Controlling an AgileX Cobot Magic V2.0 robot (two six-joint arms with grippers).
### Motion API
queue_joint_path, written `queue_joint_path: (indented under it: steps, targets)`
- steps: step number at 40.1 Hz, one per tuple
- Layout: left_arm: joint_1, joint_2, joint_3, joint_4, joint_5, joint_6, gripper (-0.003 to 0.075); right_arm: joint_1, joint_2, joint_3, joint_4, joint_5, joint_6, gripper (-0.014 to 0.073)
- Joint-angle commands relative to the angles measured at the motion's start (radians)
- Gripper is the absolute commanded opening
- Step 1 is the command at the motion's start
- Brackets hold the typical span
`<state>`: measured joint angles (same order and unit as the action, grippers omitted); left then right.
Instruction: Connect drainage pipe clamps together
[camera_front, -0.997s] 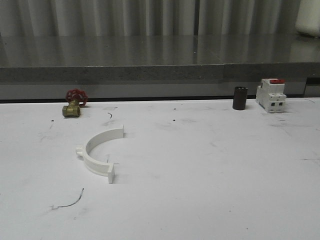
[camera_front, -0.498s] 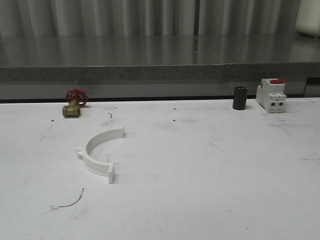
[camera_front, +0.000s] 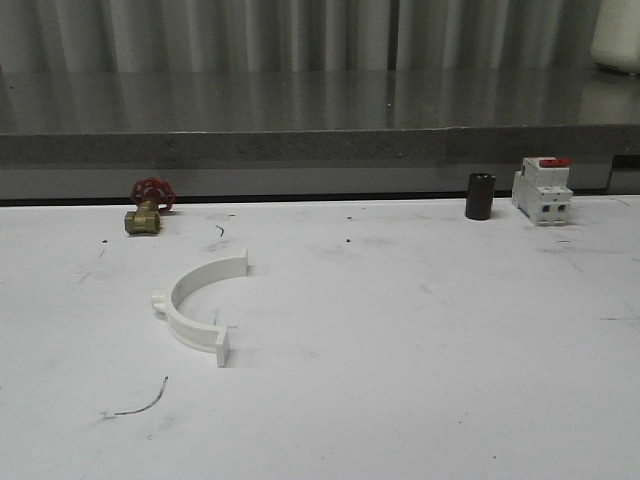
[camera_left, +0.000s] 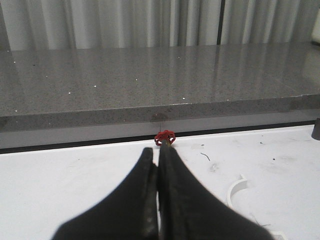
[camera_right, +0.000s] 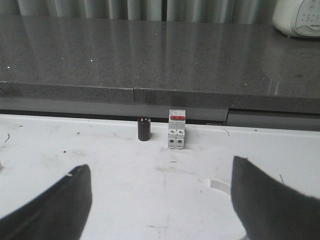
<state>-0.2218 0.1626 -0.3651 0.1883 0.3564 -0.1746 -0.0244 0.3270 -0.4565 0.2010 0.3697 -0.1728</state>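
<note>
**One clamp half lying flat, left tool pressed together, right tool spread**

A white drainage pipe clamp half (camera_front: 196, 305) is lying flat on the white counter (camera_front: 420, 370), left of centre in the front view. Its arc is bulging toward the robot's left and opening toward the right; the line between its two end tabs is running from far to near, the near tab standing up as a small flat block. A side lug is sticking out at the left of the curve.

The left tool (camera_left: 158, 155) is hanging high over the counter with its black fingers pressed together, aiming level toward the brass valve with red handwheel (camera_left: 164, 137) at the far edge; the clamp half (camera_left: 236, 190) is lying beside it. The right tool (camera_right: 160, 195) is hovering with its fingers spread wide, facing the black cylinder (camera_right: 144, 128) and the white circuit breaker (camera_right: 176, 129). A second white curved piece (camera_right: 220, 186), partly hidden, is lying near its one finger.
</note>
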Motion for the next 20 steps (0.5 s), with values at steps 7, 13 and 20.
queue_joint_path:
  steps: [7, 13, 20]
  targets:
    - [0.001, 0.01, -0.027, 0.0, -0.084, 0.001, -0.002, -0.005, 0.085, -0.073, 0.011, -0.053, -0.006, 0.0591]
    - [0.001, 0.01, -0.027, 0.0, -0.084, 0.001, -0.002, -0.005, 0.299, -0.196, 0.011, 0.025, -0.006, 0.0591]
    - [0.001, 0.01, -0.027, 0.0, -0.084, 0.001, -0.002, -0.008, 0.594, -0.362, 0.01, 0.128, -0.006, 0.0591]
